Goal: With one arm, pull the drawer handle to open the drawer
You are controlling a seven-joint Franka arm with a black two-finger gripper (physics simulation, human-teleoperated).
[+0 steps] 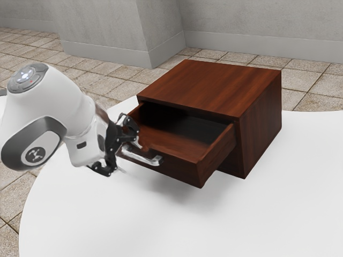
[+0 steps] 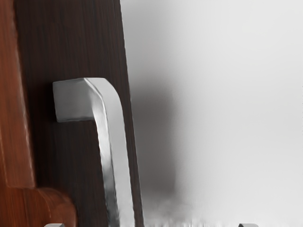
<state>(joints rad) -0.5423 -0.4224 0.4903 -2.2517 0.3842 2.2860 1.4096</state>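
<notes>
From the side camera I see my gripper (image 1: 124, 150) at the near end of the silver handle (image 1: 146, 156), the black fingers standing apart with the bar passing between them; I read the jaws as open and straddling the bar rather than pinching it, which I judge suits a straight pull, since a finger hooked behind the bar can carry the load; the drawer (image 1: 182, 163) stands partly out of the dark wooden cabinet (image 1: 214, 88), its hollow inside showing, so I reckon the opening is well along but not full; the cabinet sits on a round white table (image 1: 214, 225), over a floor (image 1: 107, 75) of beige tiles, with plain grey walls (image 1: 107, 27) behind; at the wrist camera, the handle (image 2: 106, 142) bends out from its mount on the dark drawer front (image 2: 75, 56) and runs down toward my hand, standing clear of the wood, with the white table (image 2: 227, 94) spread beyond the panel's edge.
</notes>
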